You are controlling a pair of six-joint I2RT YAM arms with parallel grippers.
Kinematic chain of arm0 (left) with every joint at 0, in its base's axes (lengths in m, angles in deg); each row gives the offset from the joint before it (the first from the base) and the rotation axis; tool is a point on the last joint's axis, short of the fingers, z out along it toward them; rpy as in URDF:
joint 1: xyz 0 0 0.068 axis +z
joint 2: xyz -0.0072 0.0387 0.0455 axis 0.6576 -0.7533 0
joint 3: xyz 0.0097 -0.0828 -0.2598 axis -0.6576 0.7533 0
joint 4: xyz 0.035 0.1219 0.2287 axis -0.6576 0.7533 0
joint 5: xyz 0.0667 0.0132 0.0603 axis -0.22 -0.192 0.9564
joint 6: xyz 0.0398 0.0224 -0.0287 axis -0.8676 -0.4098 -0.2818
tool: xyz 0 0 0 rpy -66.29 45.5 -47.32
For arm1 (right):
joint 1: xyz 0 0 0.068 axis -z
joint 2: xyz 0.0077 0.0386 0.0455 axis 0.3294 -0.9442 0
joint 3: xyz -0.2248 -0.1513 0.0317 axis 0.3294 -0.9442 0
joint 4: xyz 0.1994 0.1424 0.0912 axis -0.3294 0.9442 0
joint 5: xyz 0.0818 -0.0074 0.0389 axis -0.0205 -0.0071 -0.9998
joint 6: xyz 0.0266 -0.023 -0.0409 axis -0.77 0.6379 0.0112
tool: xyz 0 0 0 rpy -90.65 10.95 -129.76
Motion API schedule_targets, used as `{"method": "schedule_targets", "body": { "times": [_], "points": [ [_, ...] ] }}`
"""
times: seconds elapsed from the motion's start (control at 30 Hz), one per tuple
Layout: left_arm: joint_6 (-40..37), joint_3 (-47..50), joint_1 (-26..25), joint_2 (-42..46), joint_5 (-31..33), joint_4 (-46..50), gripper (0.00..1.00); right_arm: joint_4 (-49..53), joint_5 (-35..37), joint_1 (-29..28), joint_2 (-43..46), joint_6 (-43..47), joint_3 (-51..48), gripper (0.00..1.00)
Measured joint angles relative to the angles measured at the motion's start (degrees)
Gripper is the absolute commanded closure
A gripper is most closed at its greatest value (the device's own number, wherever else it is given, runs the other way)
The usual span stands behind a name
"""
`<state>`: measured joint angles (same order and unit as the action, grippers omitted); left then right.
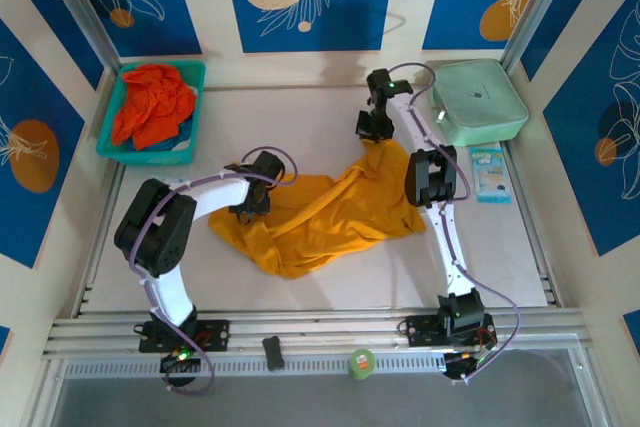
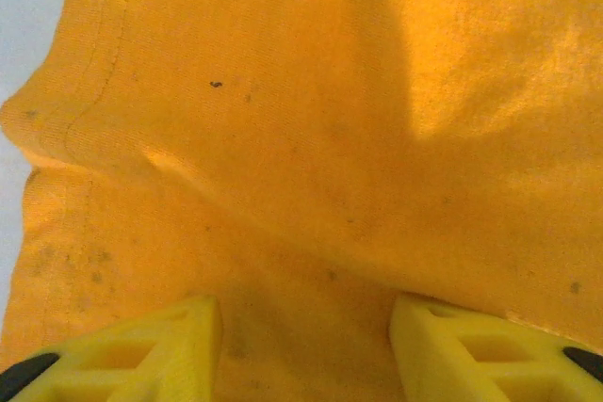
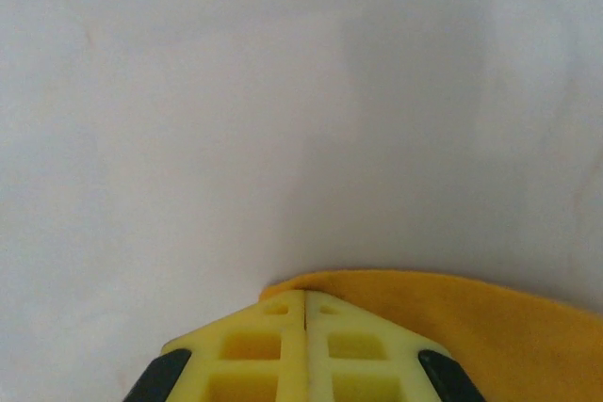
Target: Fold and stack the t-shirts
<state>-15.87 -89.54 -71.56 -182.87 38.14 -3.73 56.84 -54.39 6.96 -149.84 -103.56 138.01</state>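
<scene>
The yellow-orange t-shirt (image 1: 320,212) lies crumpled across the middle of the table, one corner drawn toward the back. My right gripper (image 1: 375,132) holds that far corner. In the right wrist view its fingertips (image 3: 306,303) are pressed together, with the shirt's edge (image 3: 490,317) coming out from under them. My left gripper (image 1: 250,202) hovers over the shirt's left part. In the left wrist view its fingers (image 2: 160,350) stand wide apart, and the cloth (image 2: 311,138) lies creased below them. The red-orange t-shirt (image 1: 152,105) is bunched in the teal basket (image 1: 160,157) at the back left.
A mint-green zipped case (image 1: 478,102) sits at the back right, with a small blue-and-white packet (image 1: 490,175) in front of it. A green roll (image 1: 361,362) and a small black piece (image 1: 273,352) rest on the front rail. Bare table (image 1: 290,117) stretches behind the shirt.
</scene>
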Motion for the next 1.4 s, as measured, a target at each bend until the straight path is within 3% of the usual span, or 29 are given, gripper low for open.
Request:
{"method": "schedule_targets", "body": {
  "times": [0.27, 0.53, 0.67, 0.73, 0.9, 1.0, 1.07, 1.13, 1.27, 1.4],
  "points": [
    [2.3, 1.0, -1.2, 0.0, 1.4, -1.2, 0.49, -11.8, -7.8, 6.2, -3.0, -13.9, 1.6, 1.00],
    [3.8, 1.3, -1.9, -0.1, 2.9, -1.4, 0.50, -19.8, -8.8, 9.4, -4.7, -25.0, 2.0, 1.00],
    [3.4, 0.6, -2.1, -0.1, 3.6, 0.0, 0.31, -21.8, -10.3, 9.4, -5.0, -26.3, 1.9, 1.00],
    [3.1, -0.6, -2.1, -0.2, 3.7, 1.8, 0.26, -22.5, -11.6, 9.3, -5.0, -26.0, 1.7, 1.00],
    [1.1, -7.8, -2.4, -0.6, 4.5, 8.9, 0.20, -22.9, -13.1, 8.9, -1.6, -22.4, -2.9, 0.91],
    [-0.9, -14.7, -2.4, -0.3, 6.4, 11.7, 0.20, -22.6, -12.3, 8.5, 6.1, -19.3, -11.4, 0.85],
    [-2.3, -18.5, -1.9, 0.3, 7.5, 12.5, 0.29, -22.9, -11.3, 8.1, 13.7, -17.1, -18.8, 0.88],
    [-3.5, -21.1, -1.1, 0.7, 7.8, 12.8, 0.43, -23.5, -10.3, 7.8, 20.9, -15.2, -25.8, 0.99],
    [-6.1, -23.5, 2.3, -1.2, 6.0, 12.3, 0.73, -26.2, -8.9, 7.3, 34.3, -12.7, -40.6, 1.00],
    [-8.1, -25.6, 5.6, -8.3, 3.0, 11.0, 0.81, -27.5, -8.0, 6.9, 39.1, -11.6, -51.1, 1.00]
  ]
}}
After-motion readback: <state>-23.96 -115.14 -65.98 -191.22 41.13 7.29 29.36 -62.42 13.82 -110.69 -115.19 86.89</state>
